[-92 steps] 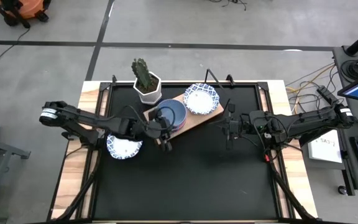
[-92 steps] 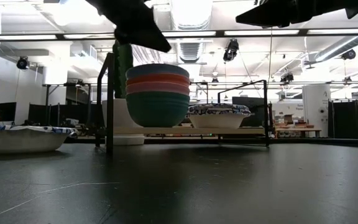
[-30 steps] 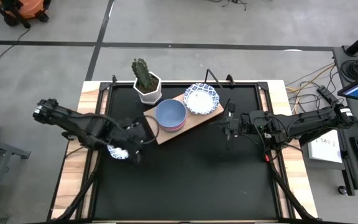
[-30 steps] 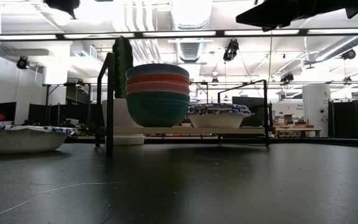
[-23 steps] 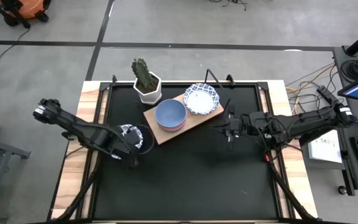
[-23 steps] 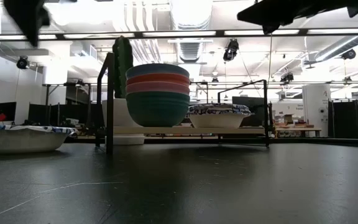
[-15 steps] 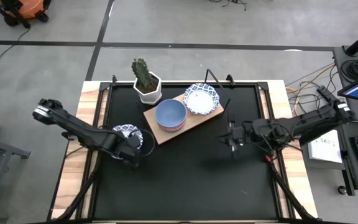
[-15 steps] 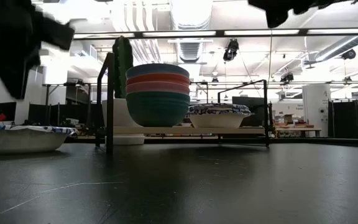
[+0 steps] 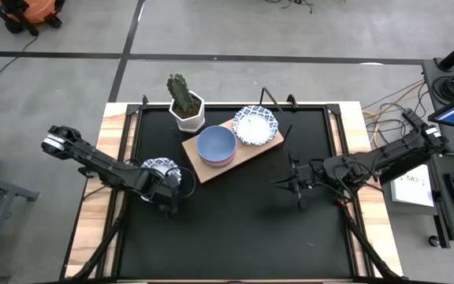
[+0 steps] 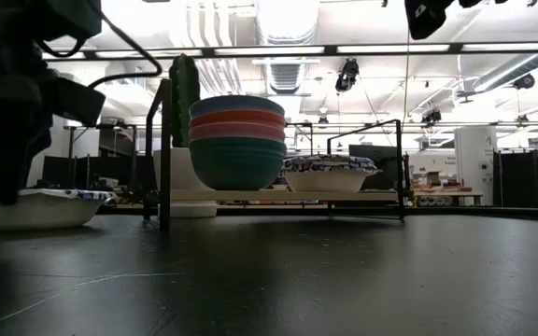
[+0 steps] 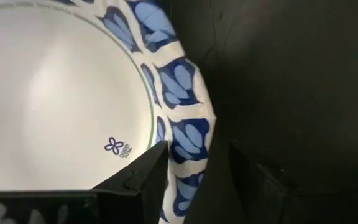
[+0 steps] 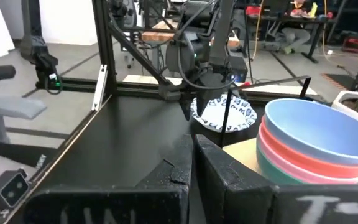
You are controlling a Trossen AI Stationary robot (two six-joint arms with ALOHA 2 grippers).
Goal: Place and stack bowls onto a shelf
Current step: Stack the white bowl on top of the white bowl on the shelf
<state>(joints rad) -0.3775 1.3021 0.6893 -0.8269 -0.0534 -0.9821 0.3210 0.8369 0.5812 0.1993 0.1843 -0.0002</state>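
A white bowl with a blue patterned rim (image 9: 160,167) sits on the black table at the left. My left gripper (image 11: 197,146) stands open over its near right rim (image 11: 188,134), one finger inside the bowl and one outside; whether either touches I cannot tell. The wooden shelf (image 9: 251,152) carries a stack of plain bowls with blue on top (image 9: 217,144) and a second patterned bowl (image 9: 255,125). My right gripper (image 9: 298,189) hovers shut above the table, right of the shelf, holding nothing.
A white pot with a cactus (image 9: 186,106) stands just behind the shelf's left end. A black frame with upright posts (image 10: 164,154) runs around the table. Bare black tabletop (image 9: 235,229) fills the near half.
My left gripper has come down at the left onto the patterned bowl's rim; the bowl has stayed put. My right gripper has drifted toward the table's near edge, still shut.
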